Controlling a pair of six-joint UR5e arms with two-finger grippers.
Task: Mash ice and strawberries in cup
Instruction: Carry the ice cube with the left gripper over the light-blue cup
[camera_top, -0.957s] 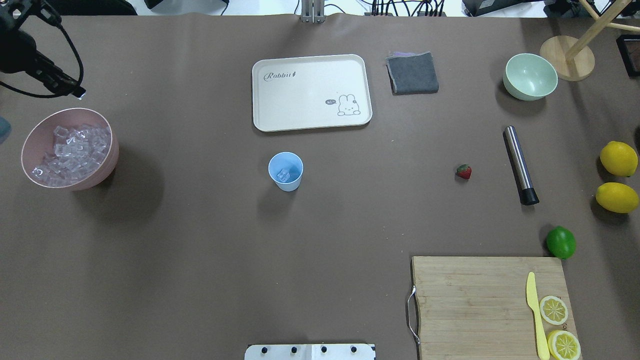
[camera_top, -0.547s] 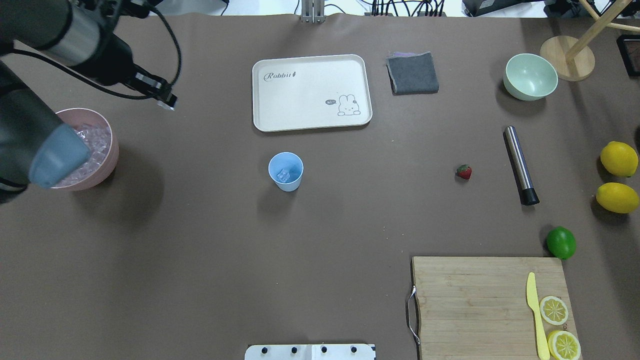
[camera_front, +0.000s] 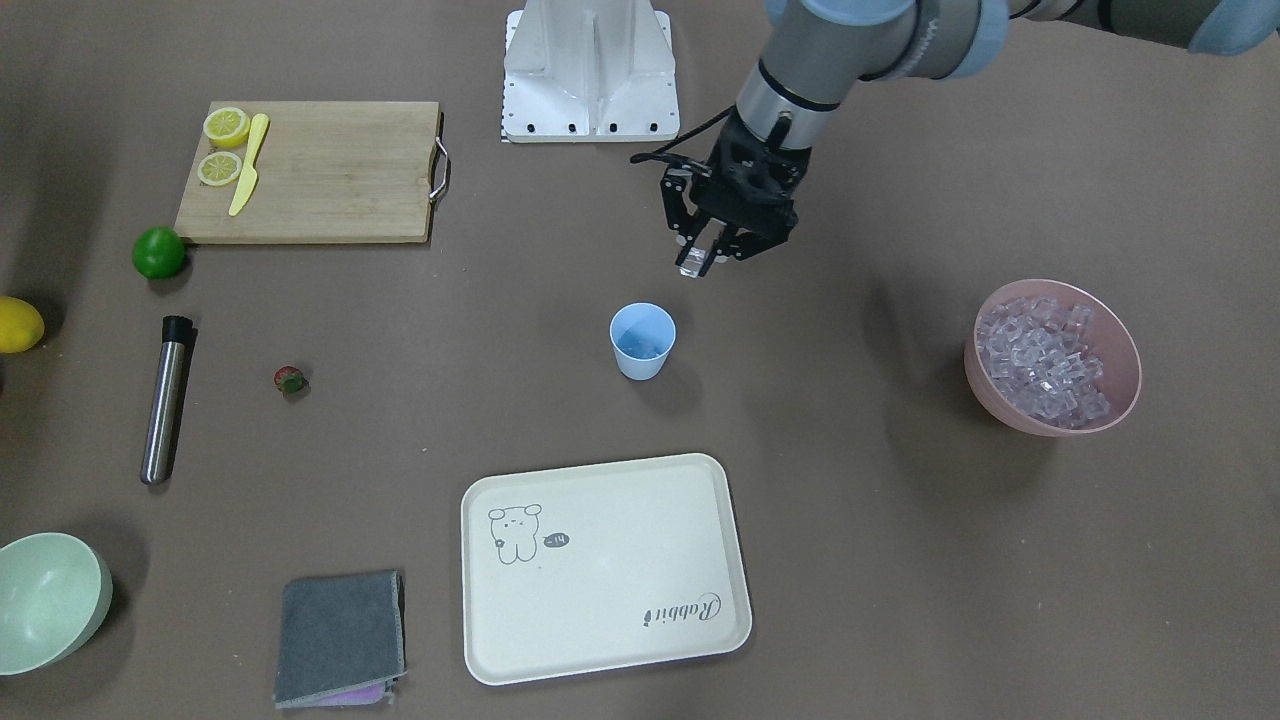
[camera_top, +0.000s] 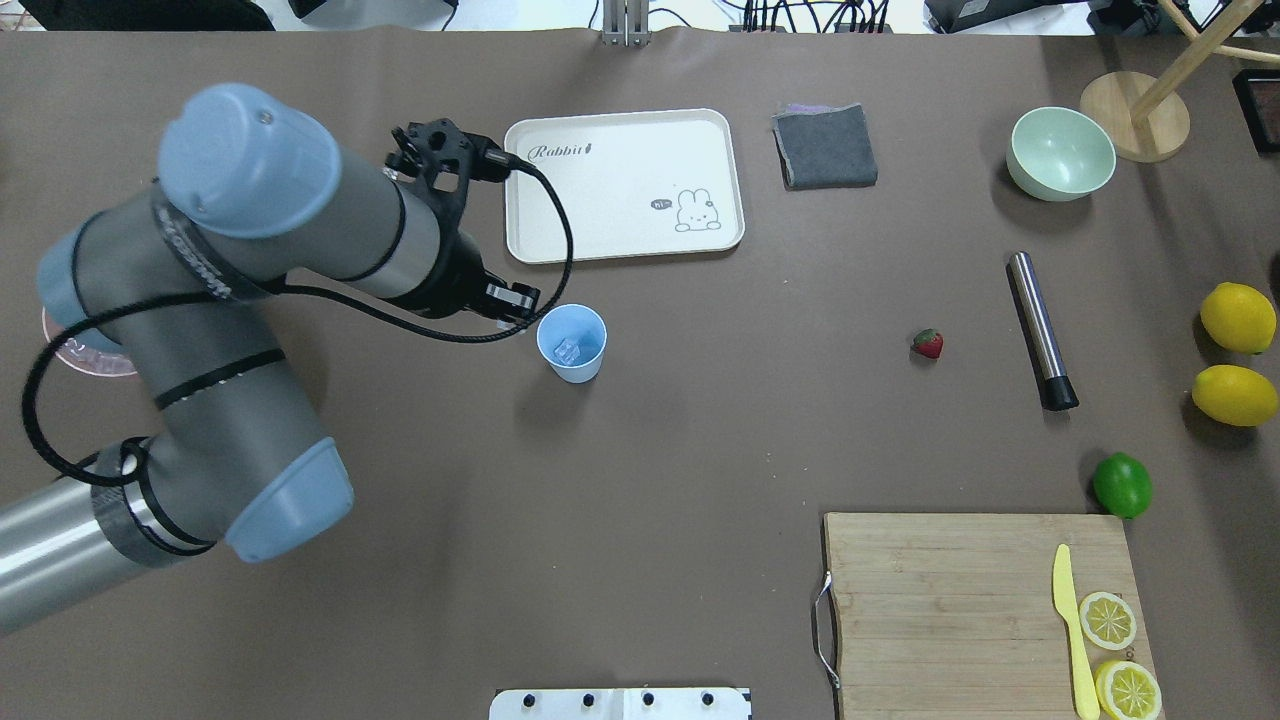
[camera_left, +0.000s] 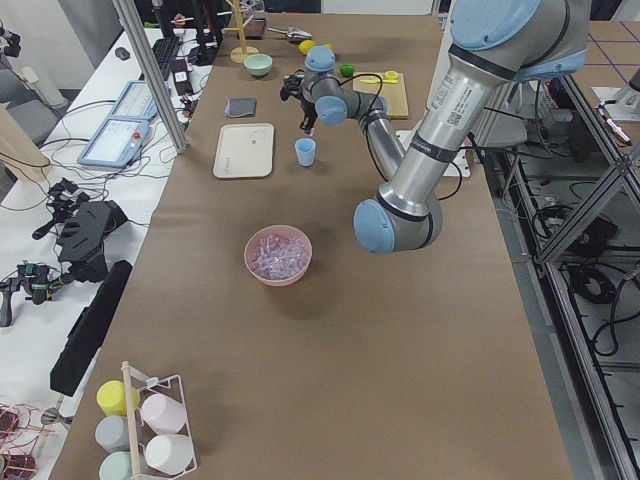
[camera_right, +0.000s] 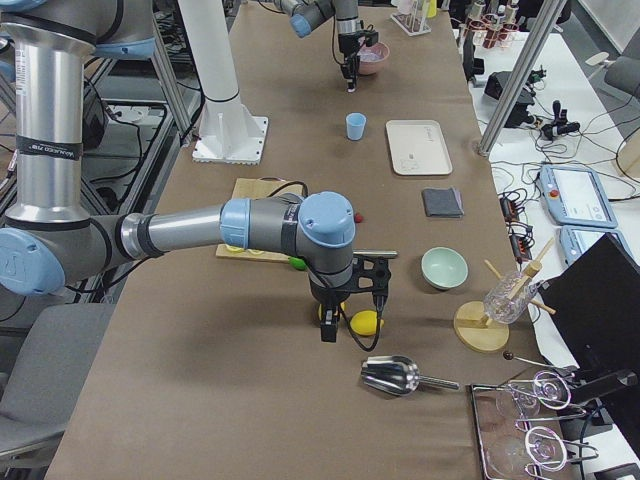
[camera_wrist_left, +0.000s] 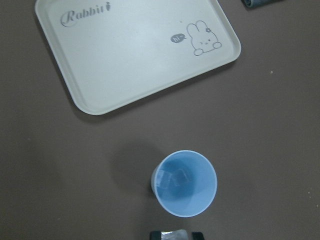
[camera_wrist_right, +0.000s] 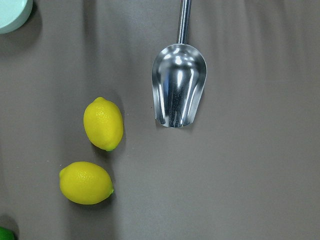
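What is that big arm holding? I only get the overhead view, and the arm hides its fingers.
Observer: In the front view the left fingers pinch one clear ice cube.
Visitor: Is it over the cup?
Observer: The left wrist camera shows the cube just short of the rim of the cup, not above its mouth.
Visitor: Is there a second arm?
Observer: Yes. The right-side view shows the right arm hanging over two lemons, with a metal scoop beside them.
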